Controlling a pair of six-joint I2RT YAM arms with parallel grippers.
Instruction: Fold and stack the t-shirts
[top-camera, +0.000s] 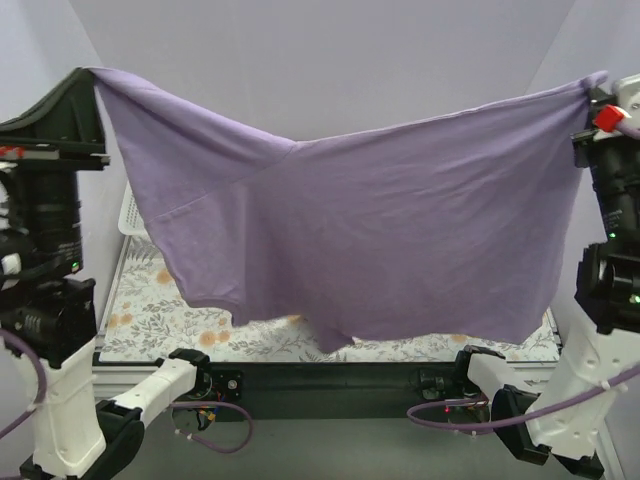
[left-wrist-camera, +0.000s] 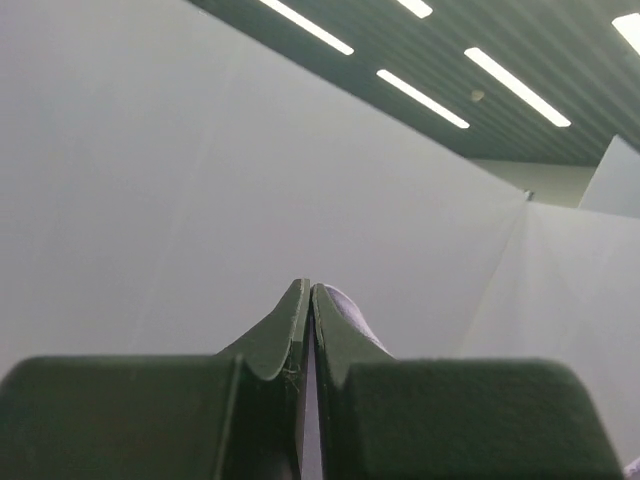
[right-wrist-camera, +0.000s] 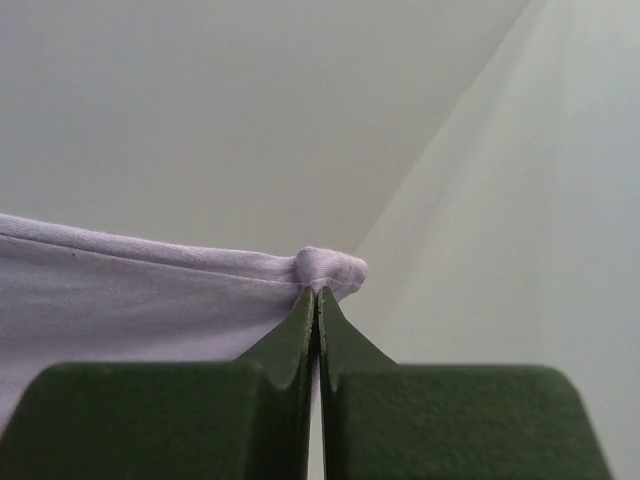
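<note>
A lavender-purple t-shirt (top-camera: 360, 230) hangs spread wide in the air above the table, held up by two corners. At the upper left my left gripper (top-camera: 95, 75) is shut on one corner; in the left wrist view a small fold of the t-shirt (left-wrist-camera: 345, 310) pokes out behind the closed fingertips of the left gripper (left-wrist-camera: 311, 288). My right gripper (top-camera: 592, 85) is shut on the other corner at the upper right. The right wrist view shows the bunched hem of the t-shirt (right-wrist-camera: 325, 265) just above the closed tips of the right gripper (right-wrist-camera: 317, 292), cloth stretching away to the left.
A floral-patterned cloth covers the table (top-camera: 150, 310) below the shirt. The edge of a white mesh basket (top-camera: 130, 215) peeks out at the left behind the hanging fabric. White walls enclose the space on three sides.
</note>
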